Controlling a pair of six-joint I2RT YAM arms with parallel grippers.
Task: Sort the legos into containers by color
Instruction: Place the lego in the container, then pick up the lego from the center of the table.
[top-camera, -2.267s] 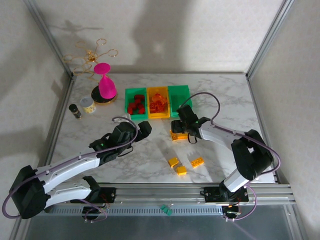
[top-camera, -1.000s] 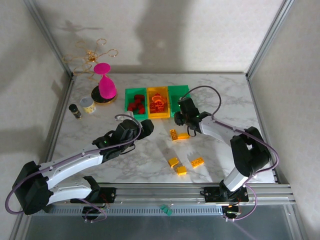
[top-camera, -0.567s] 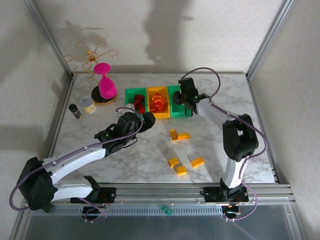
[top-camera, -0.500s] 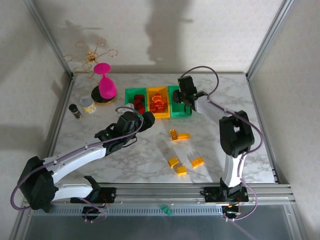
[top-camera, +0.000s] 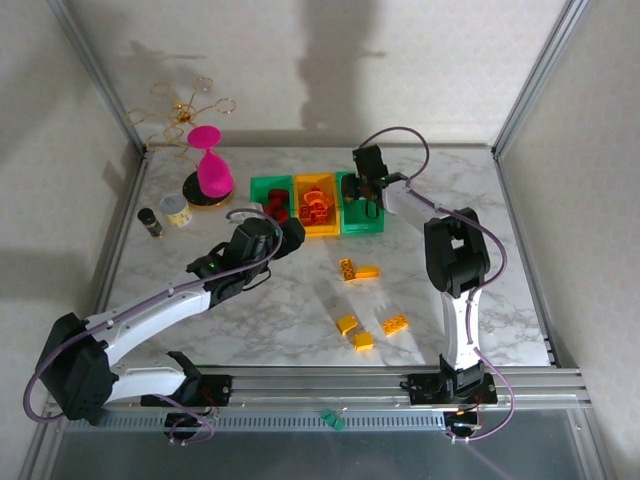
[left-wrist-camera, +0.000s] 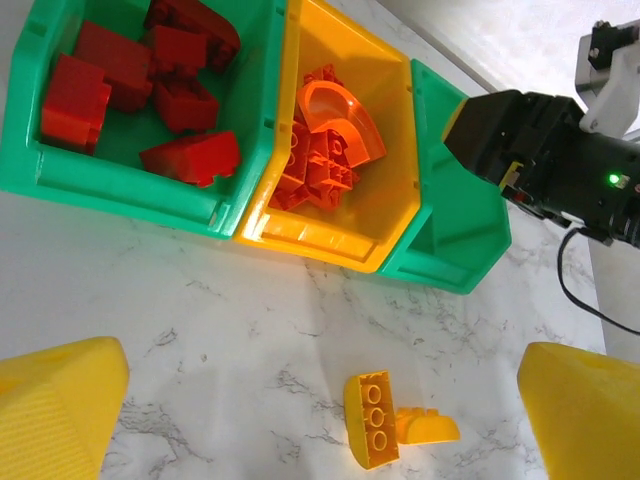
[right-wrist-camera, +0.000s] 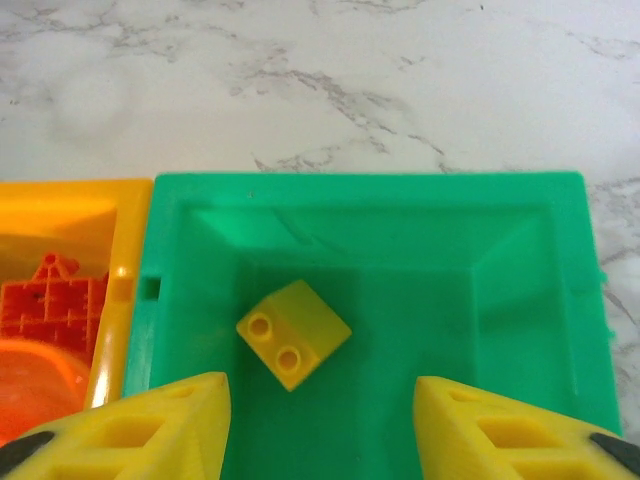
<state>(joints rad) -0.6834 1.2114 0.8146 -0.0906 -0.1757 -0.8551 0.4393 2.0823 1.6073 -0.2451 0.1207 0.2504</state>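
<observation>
Right gripper (right-wrist-camera: 320, 425) hangs over the right green bin (right-wrist-camera: 360, 185), jaws parted, holding nothing. Yellow two-stud brick (right-wrist-camera: 293, 333) lies loose on that bin's floor. Left gripper (left-wrist-camera: 320, 415) spread wide, empty. Brick judged light, rigid, slick: pinch the flat side walls, not the studs

Bright diffuse light, soft shadows on back wall (top-camera: 330, 60), top cam bit soft, wrist cams sharp

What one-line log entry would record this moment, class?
right gripper: open over right green bin | yellow lego: lying in that bin | left gripper: open, empty
</observation>
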